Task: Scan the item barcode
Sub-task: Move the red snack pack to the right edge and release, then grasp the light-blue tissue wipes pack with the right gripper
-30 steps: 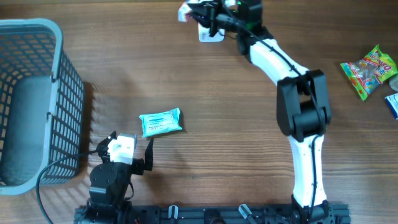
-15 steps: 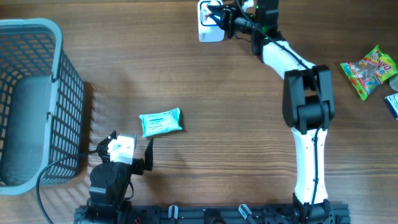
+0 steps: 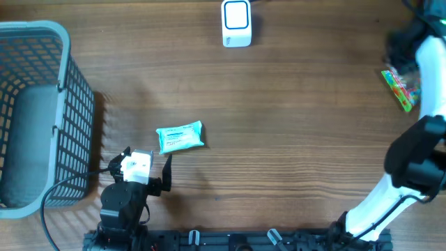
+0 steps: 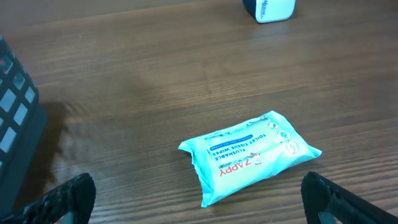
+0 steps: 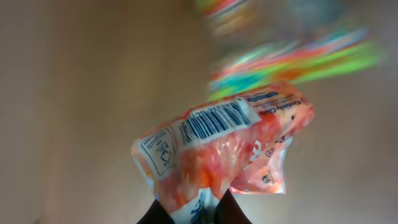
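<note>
**Packet clamped in right gripper, far from scanner**

Status at this frame: the right gripper (image 5: 194, 210) was clenched on the lower edge of an orange packet (image 5: 217, 155), which hung up in front of the wrist camera. Its barcode (image 5: 214, 121) sat on a white panel near the top and faced the camera. The arm was out at the right edge of the desk (image 3: 293, 139), above the colourful snack bag (image 3: 403, 87), well apart from the scanner (image 3: 236, 23) at the far edge. The overhead view was too blurred there to pick out the packet itself.

The left gripper (image 4: 199, 211) was fully released and parked low, with a teal wipes pack (image 3: 180, 137) lying flat just ahead of it. The basket (image 3: 70, 104) stood at the left.

Handling, my read:
- Packet looked light and soft: crinkly film, contents loose inside.
- It would flop and twist, so the barcode panel could fold or catch glare.
- Film is likely slippery, so a pinch on the sealed seam should beat one on the puffy middle.
- Keep the fingers off the barcode panel and present it flat to the scanner window.
</note>
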Tool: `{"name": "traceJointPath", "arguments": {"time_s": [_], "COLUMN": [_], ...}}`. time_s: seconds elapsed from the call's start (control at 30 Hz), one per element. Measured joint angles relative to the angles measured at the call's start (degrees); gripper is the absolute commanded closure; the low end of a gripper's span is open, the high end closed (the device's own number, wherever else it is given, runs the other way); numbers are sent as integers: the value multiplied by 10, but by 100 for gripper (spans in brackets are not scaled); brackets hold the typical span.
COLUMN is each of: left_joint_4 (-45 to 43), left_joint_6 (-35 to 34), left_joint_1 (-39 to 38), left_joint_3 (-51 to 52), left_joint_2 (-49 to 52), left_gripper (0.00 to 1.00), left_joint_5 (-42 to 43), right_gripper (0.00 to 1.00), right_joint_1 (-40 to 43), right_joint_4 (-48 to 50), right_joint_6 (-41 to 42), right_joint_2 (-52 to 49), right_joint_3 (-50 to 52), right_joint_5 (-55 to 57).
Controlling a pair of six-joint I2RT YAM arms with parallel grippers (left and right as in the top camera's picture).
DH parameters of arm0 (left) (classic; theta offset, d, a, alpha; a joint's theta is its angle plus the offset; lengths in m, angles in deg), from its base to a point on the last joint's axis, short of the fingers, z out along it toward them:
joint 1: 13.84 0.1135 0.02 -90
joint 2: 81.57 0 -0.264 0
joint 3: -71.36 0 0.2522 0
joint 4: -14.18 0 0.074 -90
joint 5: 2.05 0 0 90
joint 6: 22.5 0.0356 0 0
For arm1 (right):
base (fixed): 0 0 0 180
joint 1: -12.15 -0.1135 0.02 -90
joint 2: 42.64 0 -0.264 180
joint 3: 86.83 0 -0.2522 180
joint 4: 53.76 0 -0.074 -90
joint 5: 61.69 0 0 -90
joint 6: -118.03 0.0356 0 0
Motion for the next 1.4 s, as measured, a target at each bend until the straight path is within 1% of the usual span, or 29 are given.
{"name": "traceJointPath", "arguments": {"time_s": [0.07,0.1,0.13,0.17,0.2,0.23,0.33,0.4,0.5,0.53,0.57,0.6,0.63,0.67,0.7,0.73,0.77,0.8,0.83,0.9,0.93,0.97,1.0,1.03,1.1,1.13,1.23,1.33,1.4], "left_joint_4": [0,0,0,0,0,0,0,0,0,0,0,0,0,0,0,0,0,0,0,0,0,0,0,0,0,0,0,0,0], "left_joint_6": [0,0,0,0,0,0,0,0,0,0,0,0,0,0,0,0,0,0,0,0,0,0,0,0,0,0,0,0,0], "left_joint_1": [0,0,0,0,0,0,0,0,0,0,0,0,0,0,0,0,0,0,0,0,0,0,0,0,0,0,0,0,0], "left_joint_3": [0,0,0,0,0,0,0,0,0,0,0,0,0,0,0,0,0,0,0,0,0,0,0,0,0,0,0,0,0], "left_joint_2": [0,0,0,0,0,0,0,0,0,0,0,0,0,0,0,0,0,0,0,0,0,0,0,0,0,0,0,0,0], "left_gripper": [0,0,0,0,0,0,0,0,0,0,0,0,0,0,0,0,0,0,0,0,0,0,0,0,0,0,0,0,0], "left_joint_5": [0,0,0,0,0,0,0,0,0,0,0,0,0,0,0,0,0,0,0,0,0,0,0,0,0,0,0,0,0], "right_gripper": [95,95,92,71,17,0,0,0,0,0,0,0,0,0,0,0,0,1,11,9,13,13,6,1,0,1,0,0,2], "right_joint_1": [55,71,89,104,118,128,120,101,42,13,-27,-99,-138,-213,-253,-311,-356,-395,-420,-455,-468,-480,-495,-507,-527,-535,-540,-555,-581], "right_joint_4": [-16,-16,-16,-16,-16,-13,-17,-38,-113,-121,-129,-131,-132,-128,-121,-92,-64,-17,23,102,157,231,329,370,464,497,523,558,582], "right_joint_6": [-12,-22,-38,-51,-66,-90,-180,-200,-227,-239,-261,-301,-323,-350,-357,-356,-351,-325,-291,-200,-154,-124,-84,-60,-11,16,45,64,92], "right_joint_2": [-15,-18,-22,-31,-45,-64,-87,-85,-52,-45,-40,-40,-40,-40,-40,-39,-38,-35,-34,-34,-34,-34,-33,-33,-32,-31,-19,-15,-15], "right_joint_3": [0,0,0,0,0,0,2,-15,-29,-29,-29,-28,-26,-21,-14,4,27,61,91,156,193,223,259,284,349,383,414,428,429], "right_joint_5": [55,64,68,71,73,73,57,44,-105,-144,-199,-272,-309,-368,-397,-432,-463,-485,-499,-516,-525,-536,-555,-560,-571,-591,-599,-593,-566]}}
